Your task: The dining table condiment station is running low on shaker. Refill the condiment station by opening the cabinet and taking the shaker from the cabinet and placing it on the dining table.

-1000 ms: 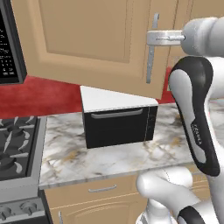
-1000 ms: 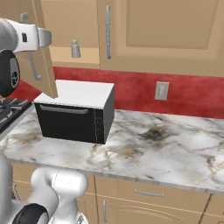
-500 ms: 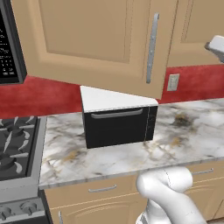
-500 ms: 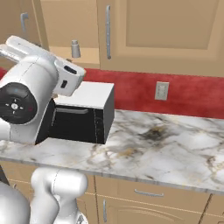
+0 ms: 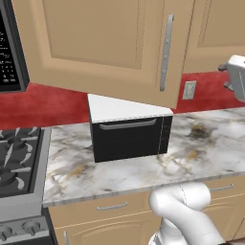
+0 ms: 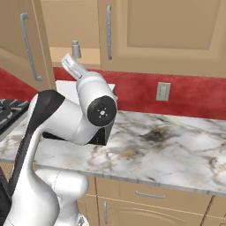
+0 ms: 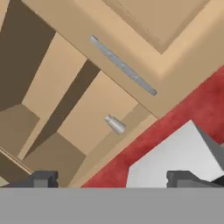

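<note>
The cabinet (image 6: 66, 26) stands open, its wide door (image 5: 105, 43) swung out over the counter, the long silver handle (image 5: 165, 52) on its free edge. The small grey shaker (image 6: 76, 48) stands upright on the cabinet's lower shelf near the front edge. In the hand view the shaker (image 7: 115, 124) lies ahead of my gripper (image 7: 113, 179) and well apart from it. The two dark fingertips (image 7: 43, 178) stand wide apart, open, with nothing between them. My arm (image 6: 95, 106) is raised in front of the open cabinet. The dining table is out of view.
A black-and-white oven (image 5: 129, 131) sits on the marble counter (image 5: 206, 148) under the open door. The stove (image 5: 16, 162) is at the left. A shut door with a like handle (image 6: 108, 31) borders the opening on the right. A wall socket (image 6: 163, 91) sits on the red backsplash.
My gripper let go of the door handle and opened wide. The arm swung back and away from the door, which stays open.
</note>
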Robot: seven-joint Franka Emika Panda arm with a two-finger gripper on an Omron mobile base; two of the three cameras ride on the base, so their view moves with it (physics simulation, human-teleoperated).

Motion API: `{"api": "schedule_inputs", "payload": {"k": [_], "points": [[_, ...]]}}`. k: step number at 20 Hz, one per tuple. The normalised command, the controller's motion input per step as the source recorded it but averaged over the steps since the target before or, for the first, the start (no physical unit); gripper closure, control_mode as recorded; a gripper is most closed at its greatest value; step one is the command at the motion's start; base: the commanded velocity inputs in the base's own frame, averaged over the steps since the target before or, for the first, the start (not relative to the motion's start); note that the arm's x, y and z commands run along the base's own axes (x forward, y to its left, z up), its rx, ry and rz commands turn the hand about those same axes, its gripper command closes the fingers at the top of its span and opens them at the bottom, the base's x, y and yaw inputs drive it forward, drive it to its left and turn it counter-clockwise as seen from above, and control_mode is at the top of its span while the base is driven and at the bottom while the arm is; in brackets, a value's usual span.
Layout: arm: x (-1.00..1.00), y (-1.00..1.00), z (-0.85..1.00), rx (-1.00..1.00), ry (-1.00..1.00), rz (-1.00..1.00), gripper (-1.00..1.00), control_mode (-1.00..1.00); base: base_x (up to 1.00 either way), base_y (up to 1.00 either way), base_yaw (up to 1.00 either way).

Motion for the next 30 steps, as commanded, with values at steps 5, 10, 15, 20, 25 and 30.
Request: {"api": "schedule_inputs", "payload": {"k": [5,10,15,20,25,30], "points": [[0.79,0.00,-0.37,0.06,0.06,0.21,-1.00,-1.00,0.00,0.00,0.00],[0.85,0.17,-0.29,0.14,0.05,0.45,-1.00,-1.00,0.00,0.00,0.00],[0.48,0.50,-0.10,0.10,0.11,0.34,-1.00,-1.00,0.00,0.00,0.00],[-0.05,0.92,0.00,0.00,0.10,0.20,-1.00,-1.00,0.00,0.00,0.00],[-0.01,1.00,0.00,0.00,0.14,0.14,-1.00,-1.00,0.00,0.00,0.00],[-0.51,1.00,0.00,0.00,0.03,0.18,-1.00,-1.00,0.00,0.00,0.00]]}}
